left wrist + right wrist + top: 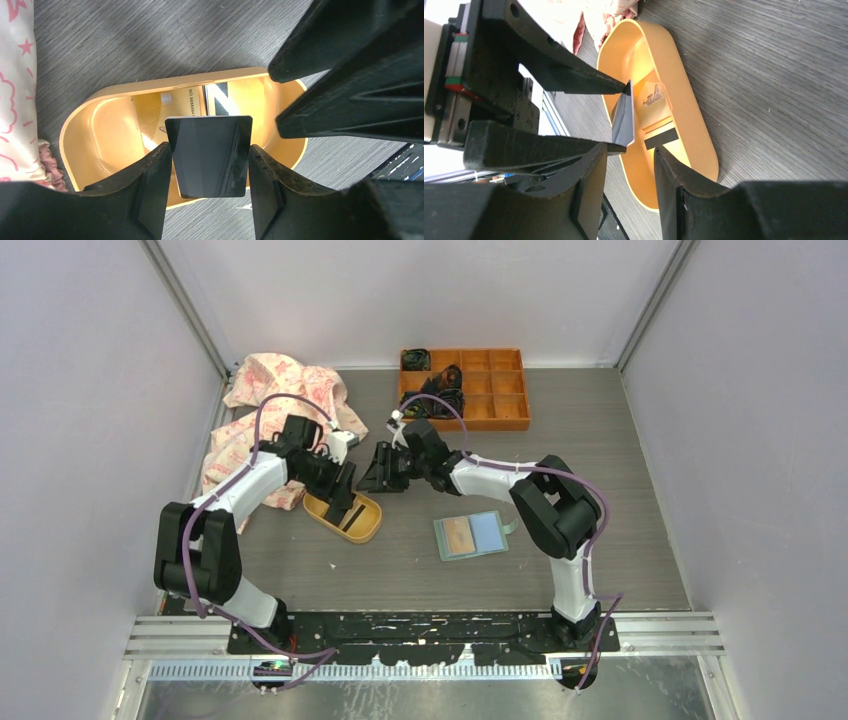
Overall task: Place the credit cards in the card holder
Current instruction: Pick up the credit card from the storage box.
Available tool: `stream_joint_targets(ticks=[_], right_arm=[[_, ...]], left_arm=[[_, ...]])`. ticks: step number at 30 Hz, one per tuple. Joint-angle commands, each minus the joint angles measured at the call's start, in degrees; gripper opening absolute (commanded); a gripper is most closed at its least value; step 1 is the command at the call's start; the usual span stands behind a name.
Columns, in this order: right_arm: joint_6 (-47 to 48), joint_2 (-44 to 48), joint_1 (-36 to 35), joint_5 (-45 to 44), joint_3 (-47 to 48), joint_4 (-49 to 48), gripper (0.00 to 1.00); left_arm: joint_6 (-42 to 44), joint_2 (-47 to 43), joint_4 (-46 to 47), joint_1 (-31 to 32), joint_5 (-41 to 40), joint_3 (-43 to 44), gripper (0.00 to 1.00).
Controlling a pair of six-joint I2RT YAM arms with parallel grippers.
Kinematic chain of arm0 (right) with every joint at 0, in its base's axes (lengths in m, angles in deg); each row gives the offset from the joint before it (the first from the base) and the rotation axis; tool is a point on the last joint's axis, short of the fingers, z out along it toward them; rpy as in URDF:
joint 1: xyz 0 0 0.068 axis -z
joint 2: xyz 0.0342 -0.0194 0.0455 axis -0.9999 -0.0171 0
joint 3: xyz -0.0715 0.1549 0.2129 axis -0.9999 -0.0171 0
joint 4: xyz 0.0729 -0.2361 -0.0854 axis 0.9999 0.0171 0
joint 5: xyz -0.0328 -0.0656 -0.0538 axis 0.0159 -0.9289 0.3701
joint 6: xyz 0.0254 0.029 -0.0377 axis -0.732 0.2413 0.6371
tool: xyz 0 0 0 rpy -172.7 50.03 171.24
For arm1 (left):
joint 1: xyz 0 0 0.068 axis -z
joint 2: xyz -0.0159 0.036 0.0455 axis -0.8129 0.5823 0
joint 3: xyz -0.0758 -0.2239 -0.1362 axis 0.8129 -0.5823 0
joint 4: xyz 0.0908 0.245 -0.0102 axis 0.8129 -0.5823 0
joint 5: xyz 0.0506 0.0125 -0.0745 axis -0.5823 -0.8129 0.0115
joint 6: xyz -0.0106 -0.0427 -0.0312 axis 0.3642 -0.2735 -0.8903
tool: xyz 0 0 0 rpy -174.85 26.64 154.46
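Observation:
My left gripper (343, 490) (210, 152) is shut on a dark credit card (210, 155) and holds it upright just above the yellow-orange oval dish (366, 527) (100, 130). In the dish lie more cards, one orange with a dark stripe (659, 120) and one whitish with a printed number (196, 100). My right gripper (377, 472) (630, 150) is open and empty, pointing at the left gripper from close by. The held card also shows edge-on in the right wrist view (624, 120). The mint-green card holder (470, 535) lies open and flat on the table to the right.
An orange compartment tray (490, 390) with dark items stands at the back. A pink-patterned cloth (270, 405) (15, 100) lies at the back left, touching the dish. Enclosure walls close in on both sides and the back.

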Motion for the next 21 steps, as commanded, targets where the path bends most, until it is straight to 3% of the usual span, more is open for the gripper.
stream_joint_targets(ticks=[1, 21], right_arm=[[-2.7, -1.7, -0.4, -0.1, 3.6, -3.2, 0.45], [-6.7, -6.5, -1.7, 3.6, 6.7, -3.8, 0.37]], left_arm=[[-0.3, -2.4, 0.7, -0.3, 2.4, -0.3, 0.42], [-0.5, -2.4, 0.9, -0.3, 3.7, -0.1, 0.42]])
